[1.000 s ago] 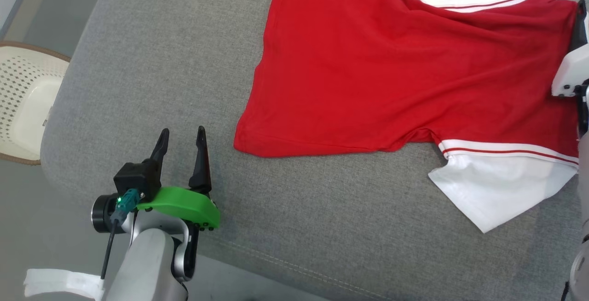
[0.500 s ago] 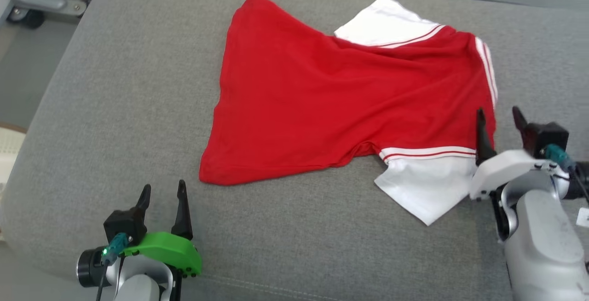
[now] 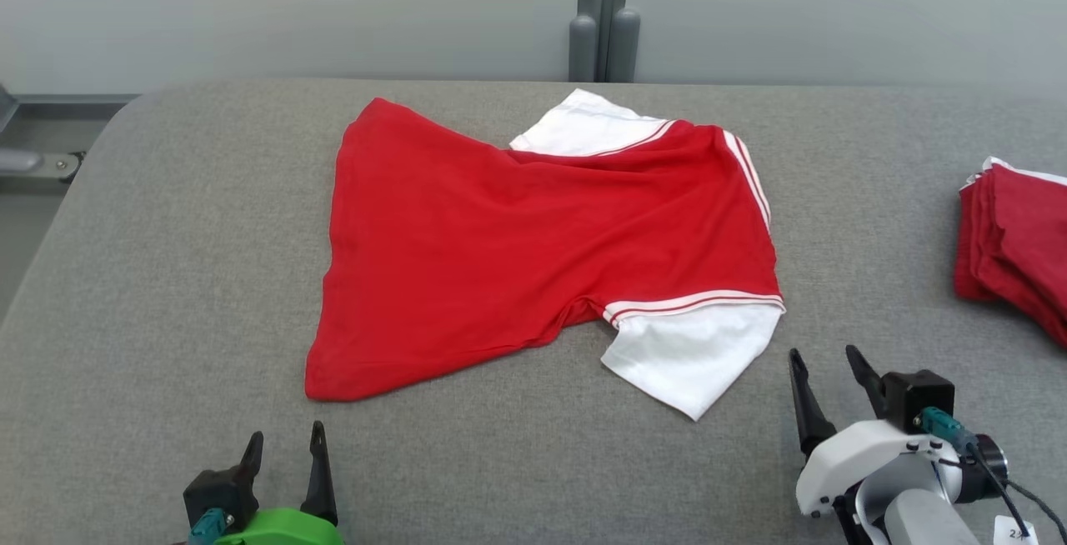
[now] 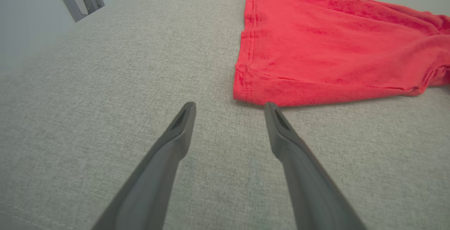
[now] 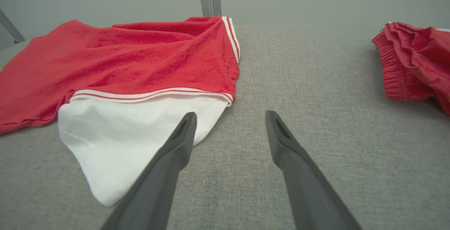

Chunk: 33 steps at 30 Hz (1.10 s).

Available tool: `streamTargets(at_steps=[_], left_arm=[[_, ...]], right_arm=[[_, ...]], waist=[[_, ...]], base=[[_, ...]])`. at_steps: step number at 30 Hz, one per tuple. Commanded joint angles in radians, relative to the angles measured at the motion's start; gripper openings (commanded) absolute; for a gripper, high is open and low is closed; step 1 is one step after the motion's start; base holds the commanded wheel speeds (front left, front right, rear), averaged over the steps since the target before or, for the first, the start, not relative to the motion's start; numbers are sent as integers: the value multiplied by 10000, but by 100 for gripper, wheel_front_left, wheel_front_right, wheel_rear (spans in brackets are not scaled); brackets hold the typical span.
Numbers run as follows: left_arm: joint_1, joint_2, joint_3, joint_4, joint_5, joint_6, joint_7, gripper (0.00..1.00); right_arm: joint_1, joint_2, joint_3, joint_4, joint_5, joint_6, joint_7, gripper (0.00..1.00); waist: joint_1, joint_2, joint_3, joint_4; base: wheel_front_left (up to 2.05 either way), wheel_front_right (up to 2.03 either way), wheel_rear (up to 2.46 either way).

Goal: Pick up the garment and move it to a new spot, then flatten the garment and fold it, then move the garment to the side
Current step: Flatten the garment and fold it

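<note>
Garment (image 3: 533, 253): red T-shirt with white sleeves, lying spread out but rumpled in the middle of the grey surface (image 3: 167, 278), hem toward the left edge.
Near sleeve (image 3: 688, 353): white, striped red and white at its seam, pointing toward the front edge.
Far sleeve (image 3: 583, 124): white, partly under the red body, toward the back edge.
Left gripper (image 3: 285, 432): at the front edge; fingers spread, nothing between them, near the hem's front corner, not touching it.
Right gripper (image 3: 823, 353): at the front edge; fingers spread, empty, just beside the near sleeve.
Red folded pile (image 3: 1017, 237): at the right edge, well apart from the garment.
</note>
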Motion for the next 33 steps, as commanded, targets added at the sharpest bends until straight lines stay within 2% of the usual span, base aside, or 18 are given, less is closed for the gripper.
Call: streamTargets(at_steps=[1, 6, 15, 33], left_arm=[[236, 47, 36, 5, 55, -35, -30, 100], [292, 49, -91, 28, 6, -52, -30, 100], [167, 47, -85, -218, 124, -36, -30, 100], [354, 49, 440, -440, 286, 33, -30, 100]], right_arm=[[222, -23, 145, 26, 87, -17, -26, 100], [456, -14, 557, 229, 272, -17, -28, 100], [227, -5, 680, 54, 608, -17, -27, 100], [334, 3, 1090, -206, 790, -17, -27, 100]], waist=[[0, 0, -352, -335], [0, 0, -399, -251], [0, 0, -411, -72], [0, 0, -487, -813]], base=[[0, 0, 0], [0, 0, 0], [0, 0, 0], [0, 0, 0]])
